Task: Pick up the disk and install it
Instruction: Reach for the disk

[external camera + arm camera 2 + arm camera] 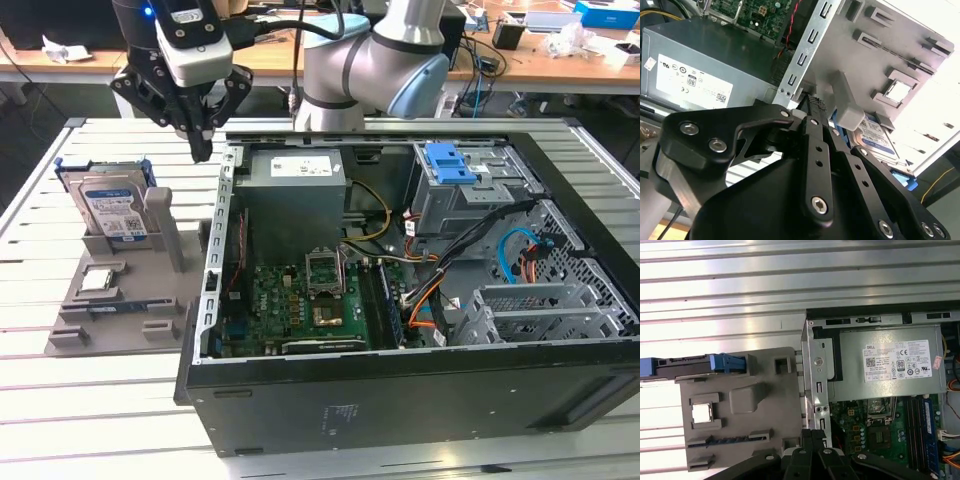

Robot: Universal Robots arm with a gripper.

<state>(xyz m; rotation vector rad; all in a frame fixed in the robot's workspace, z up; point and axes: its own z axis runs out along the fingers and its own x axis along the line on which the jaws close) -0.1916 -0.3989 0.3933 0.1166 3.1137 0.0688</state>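
The gripper (203, 148) hangs at the exterior view's upper left, above the gap between the grey holder (120, 305) and the side wall of the open computer case (215, 300). Its two black fingers are pressed together at the tips and pinch nothing; both wrist views show them meeting in a point.

The disk (112, 210) stands upright on its edge in a slot at the far end of the holder, label facing the camera, blue carrier framing it. It is apart from the gripper, further toward the exterior view's left. In the first wrist view the disk (685, 362) shows edge-on as a thin bar, and a small square chip (701, 413) lies flat in its own pocket of the same holder.

The step in hand looks like the approach for the pick, with the task barely begun. To do it well, the fingers need to be spread wider than the disk is thick before they come down, and they should straddle its top edge squarely, one on each flat face. Centring the grip along that edge should keep the disk from swinging as it lifts. A straight pull upward should spare the slot walls, and the tall grey post (165, 225) just beside the disk wants clearance.
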